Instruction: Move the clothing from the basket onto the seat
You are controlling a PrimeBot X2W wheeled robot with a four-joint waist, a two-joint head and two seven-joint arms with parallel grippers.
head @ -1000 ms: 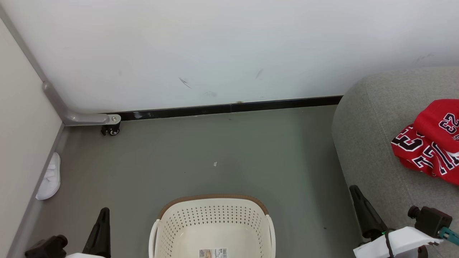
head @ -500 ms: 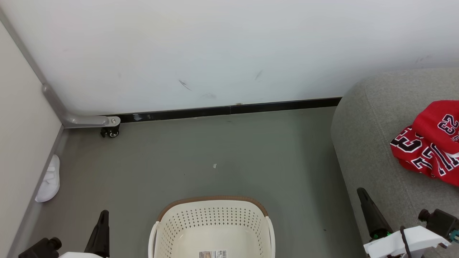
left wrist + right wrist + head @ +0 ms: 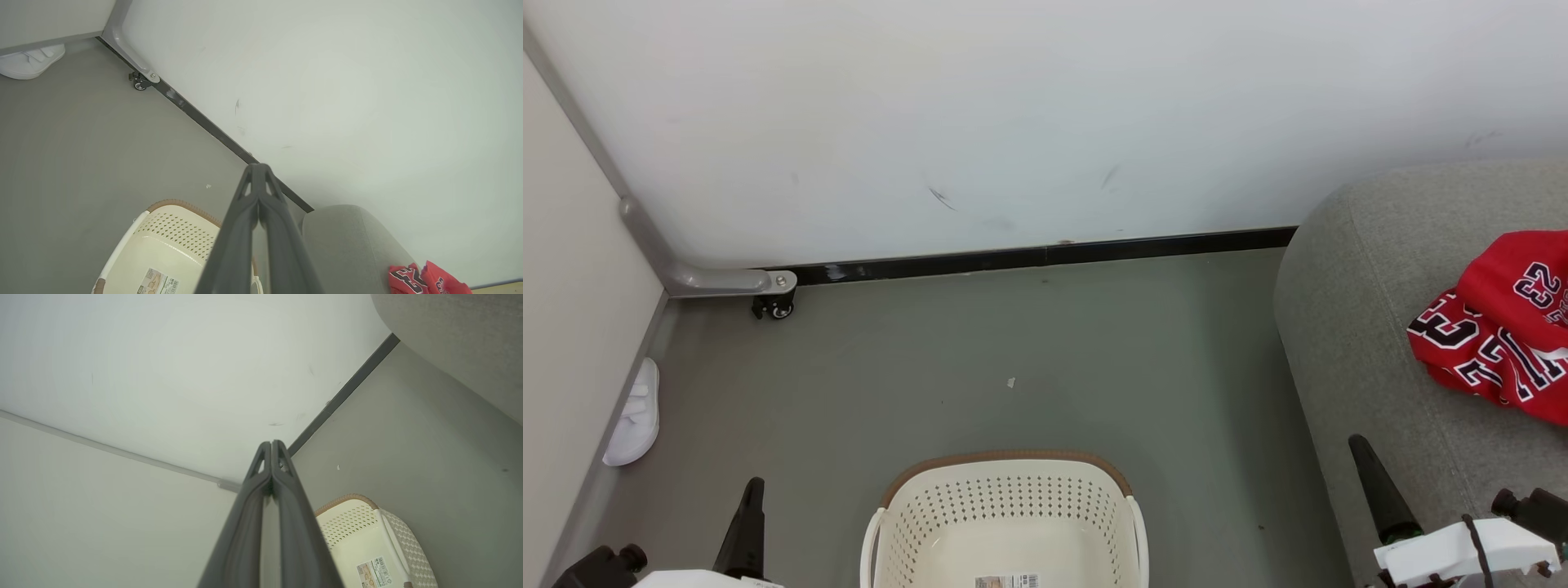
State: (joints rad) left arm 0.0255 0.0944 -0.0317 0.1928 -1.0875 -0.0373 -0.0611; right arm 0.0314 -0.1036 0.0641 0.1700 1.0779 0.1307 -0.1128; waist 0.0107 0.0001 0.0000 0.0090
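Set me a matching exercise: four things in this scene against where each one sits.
Things:
1. red clothing
2. basket
3. white slipper
4. caster wheel

Places:
A. on the floor, against the left panel
B. on the grey seat
C. under the grey metal frame, by the black skirting
D. on the floor, bottom middle of the head view

Pairs: 1-B; 2-D; 3-A; 4-C
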